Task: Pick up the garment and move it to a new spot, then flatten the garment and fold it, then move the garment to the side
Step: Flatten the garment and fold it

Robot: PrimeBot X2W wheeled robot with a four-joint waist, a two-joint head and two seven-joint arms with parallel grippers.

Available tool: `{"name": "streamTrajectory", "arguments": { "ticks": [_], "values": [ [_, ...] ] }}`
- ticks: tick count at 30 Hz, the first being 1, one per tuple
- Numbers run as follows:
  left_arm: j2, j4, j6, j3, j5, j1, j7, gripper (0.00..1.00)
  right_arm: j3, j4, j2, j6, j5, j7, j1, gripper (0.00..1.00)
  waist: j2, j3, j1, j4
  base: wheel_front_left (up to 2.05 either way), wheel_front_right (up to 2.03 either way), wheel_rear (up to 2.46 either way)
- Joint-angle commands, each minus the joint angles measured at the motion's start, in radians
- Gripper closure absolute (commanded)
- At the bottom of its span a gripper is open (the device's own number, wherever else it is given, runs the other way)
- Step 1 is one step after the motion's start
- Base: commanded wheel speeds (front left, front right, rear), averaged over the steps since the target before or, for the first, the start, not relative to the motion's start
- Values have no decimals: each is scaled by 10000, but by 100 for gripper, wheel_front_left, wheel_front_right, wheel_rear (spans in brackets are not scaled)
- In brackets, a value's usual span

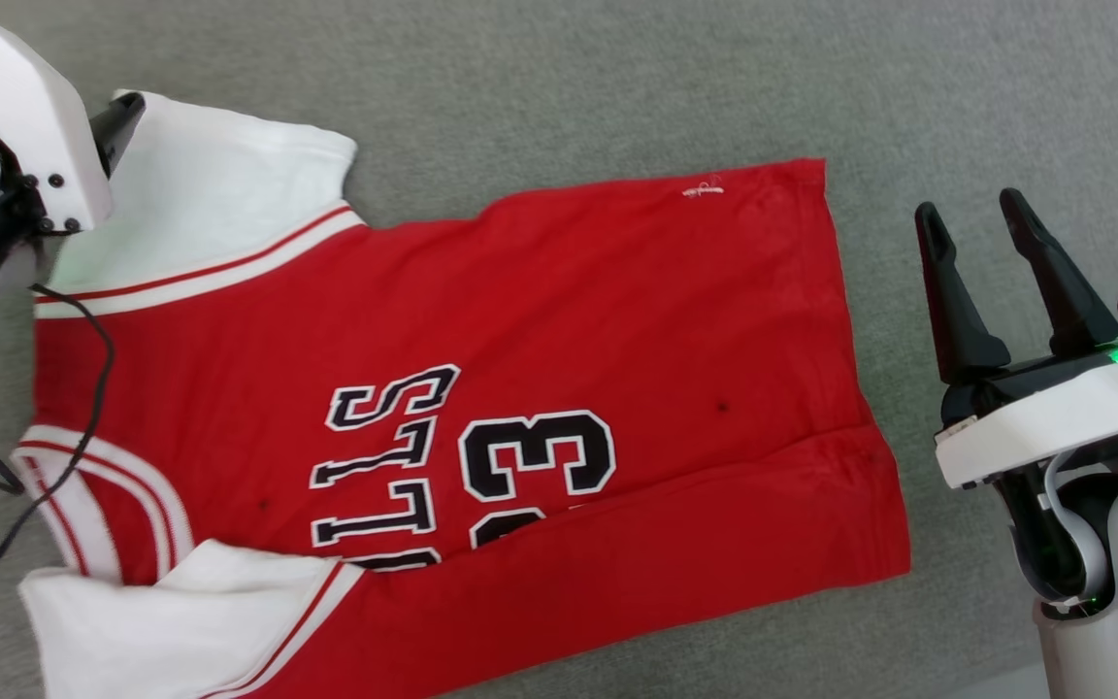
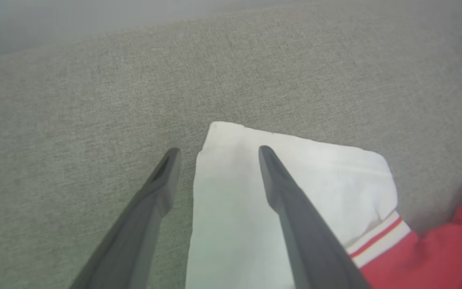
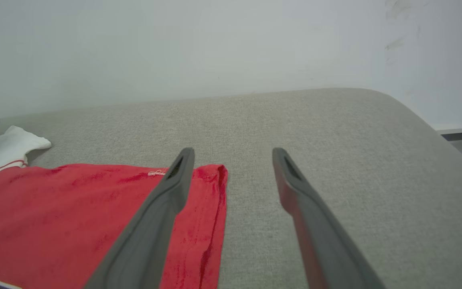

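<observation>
The garment (image 1: 569, 320), a red jersey with white sleeves and black lettering, lies spread on a grey cushioned surface (image 1: 617, 87), collar to the left and hem to the right. Its near long edge is folded up over part of the number. My left gripper (image 2: 219, 149) is open and hovers over the far white sleeve (image 2: 231, 208), one finger above the cloth and the other just off its edge. My right gripper (image 1: 970, 202) stands open beside the hem, holding nothing. In the right wrist view the hem's far corner (image 3: 215, 176) shows just right of the gripper's left finger.
A pale wall (image 3: 215, 48) rises behind the grey surface, whose rounded edge (image 3: 423, 116) falls away at the right. A black cable (image 1: 83, 408) hangs from my left arm across the jersey's collar end. Bare grey fabric stretches beyond and to the right of the jersey.
</observation>
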Motion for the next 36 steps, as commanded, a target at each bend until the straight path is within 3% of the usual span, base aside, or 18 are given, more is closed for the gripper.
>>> {"name": "streamTrajectory", "arguments": {
  "ticks": [1, 6, 11, 14, 15, 21, 28, 36],
  "values": [
    [127, 125, -10, -164, 20, -313, 564, 0, 21, -28, 100, -4, -7, -51, -126, 0, 0, 437, -2, -369, 0, 0, 0],
    [406, 593, 227, -632, 103, -444, 2006, 0, 49, 36, 197, -4, 108, -80, -151, 0, 0, 799, -2, -631, 0, 0, 0],
    [239, 1044, 453, -923, -290, 38, 3155, 0, 20, 167, 230, -4, 276, 0, -103, 0, 0, 974, -2, -777, 0, 0, 0],
    [73, 968, 434, -1082, -419, 172, 3410, 83, -33, 257, 181, -4, 467, 142, -171, 0, 0, 1012, -2, -787, 0, 0, 0],
    [-9, 968, 427, -1059, -473, 191, 3395, 100, -22, 276, 155, -4, 612, 230, -234, 0, 0, 1011, -2, -778, 0, 0, 0],
    [-47, 832, 267, -1022, -286, -31, 2941, 100, -24, 790, -111, -4, 1317, 1538, -728, 0, 0, 822, -2, -610, 0, 0, 0],
    [-207, 663, 3, -810, -72, -833, 2186, 100, 111, 1993, -626, -4, 2257, 4071, -2270, 0, 0, 600, -2, 59, 0, 0, 0],
    [-585, 286, -405, -845, 138, -1456, 1575, 100, 182, 3262, -1046, -4, 2183, 5991, -3734, 0, 0, 667, -2, 900, 0, 0, 0]
  ]
}}
